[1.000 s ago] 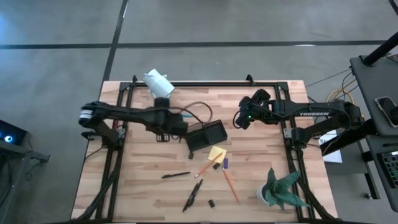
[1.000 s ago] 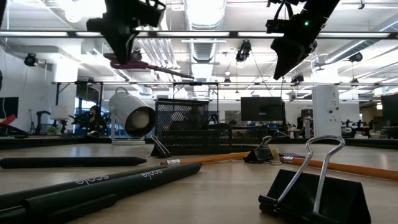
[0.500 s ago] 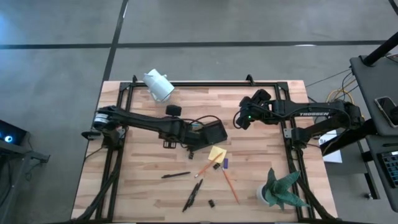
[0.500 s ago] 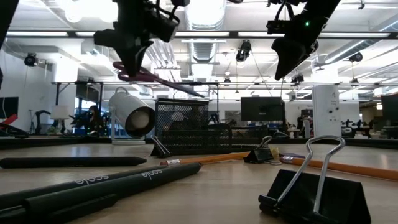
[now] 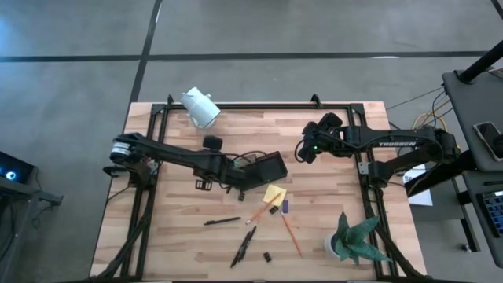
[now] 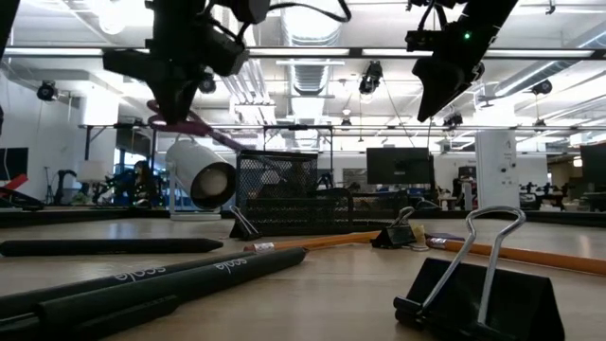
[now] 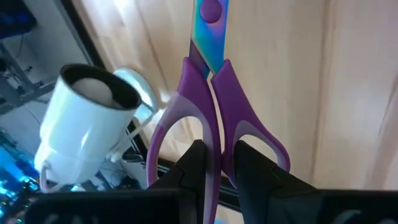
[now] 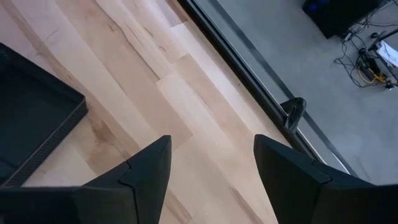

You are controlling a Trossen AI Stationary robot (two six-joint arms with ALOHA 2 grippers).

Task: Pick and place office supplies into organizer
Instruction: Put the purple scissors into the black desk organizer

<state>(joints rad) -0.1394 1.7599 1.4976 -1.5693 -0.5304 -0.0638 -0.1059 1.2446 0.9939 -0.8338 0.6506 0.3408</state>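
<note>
Left wrist view: left gripper (image 7: 214,165) clamped on purple-handled scissors (image 7: 211,93) at handle junction, blades pointing straight ahead along gripper axis. High view: left gripper (image 5: 240,174) sits just beside organizer (image 5: 263,169), at its left edge; scissors probably aim toward it, hard to confirm from above. Right gripper (image 8: 211,165) fingers about half open, empty, hovering right of organizer, farther off. Pens (image 5: 244,245), orange pencil (image 5: 291,235), sticky-note pad (image 5: 273,193) remain on table (image 5: 330,169).
</note>
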